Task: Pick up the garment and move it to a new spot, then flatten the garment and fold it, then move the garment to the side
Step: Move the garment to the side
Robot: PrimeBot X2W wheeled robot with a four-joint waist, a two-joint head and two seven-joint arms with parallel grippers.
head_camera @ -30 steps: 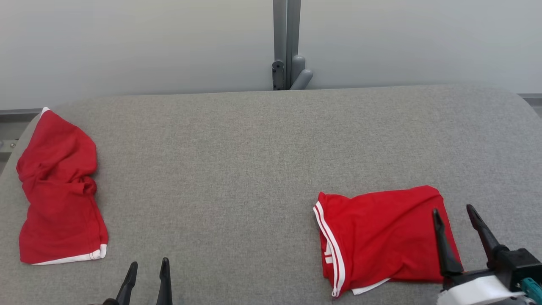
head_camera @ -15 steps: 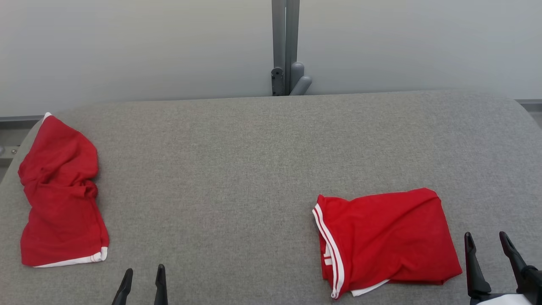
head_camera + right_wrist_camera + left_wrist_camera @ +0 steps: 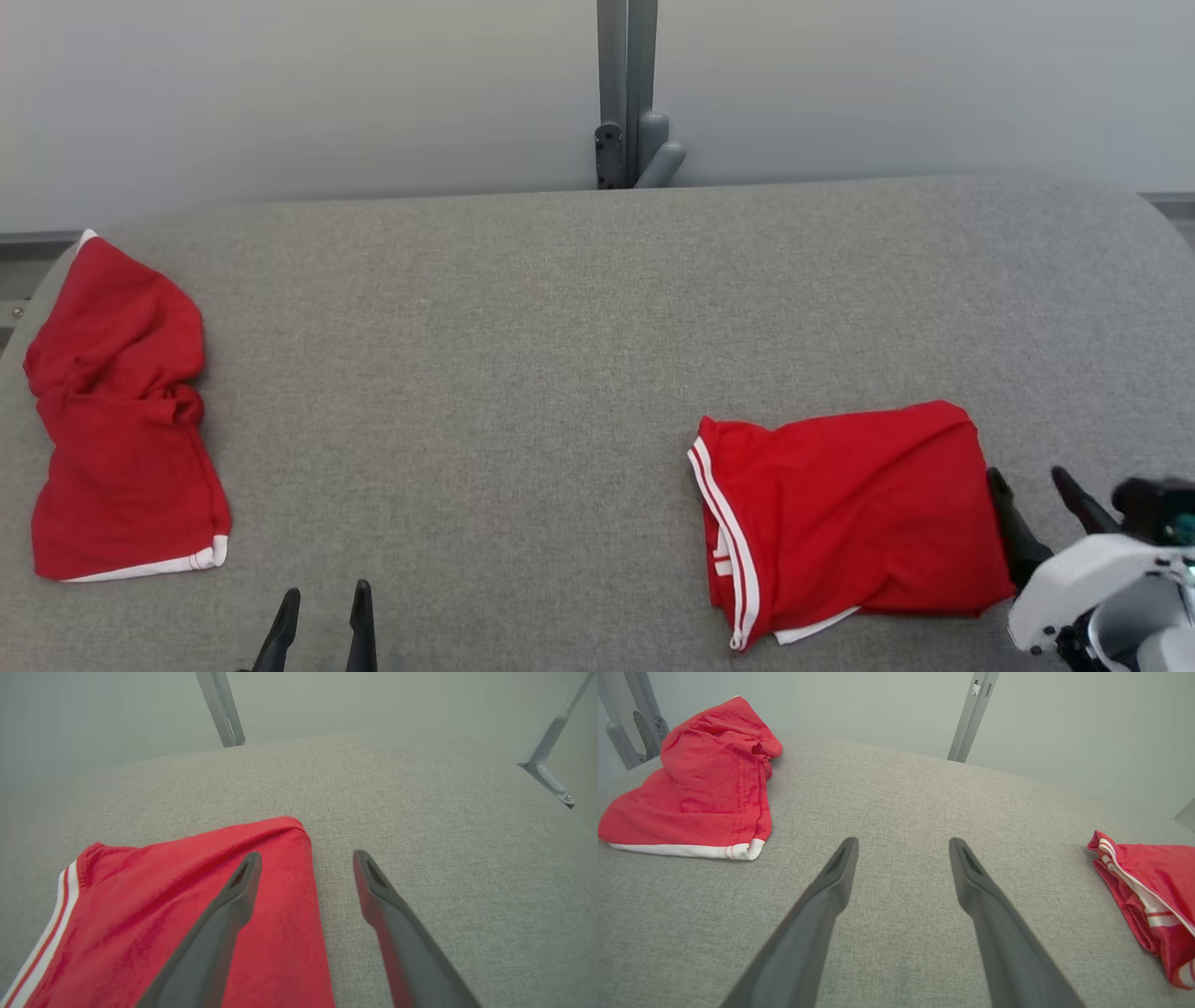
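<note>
A red garment [image 3: 840,513] with white stripes lies folded on the grey table's [image 3: 560,327] near right part; it also shows in the left wrist view [image 3: 1157,891] and the right wrist view [image 3: 163,919]. A second red garment [image 3: 121,420] with a white hem lies crumpled at the table's far left [image 3: 710,779]. My right gripper [image 3: 1027,474] stands open at the folded garment's right edge, its left finger above the cloth and its right finger above bare table [image 3: 306,856]. My left gripper [image 3: 324,593] is open over bare table near the front edge [image 3: 903,842], holding nothing.
A grey metal post [image 3: 627,93] stands behind the table's far edge against a pale wall. A metal bracket [image 3: 549,779] shows off the table's right side. The table's rounded corners lie at far left and far right.
My right gripper drew back off the folded garment toward the lower right, then came up again beside its right edge. The head camera shifted slightly. The left gripper and both garments stayed put.
</note>
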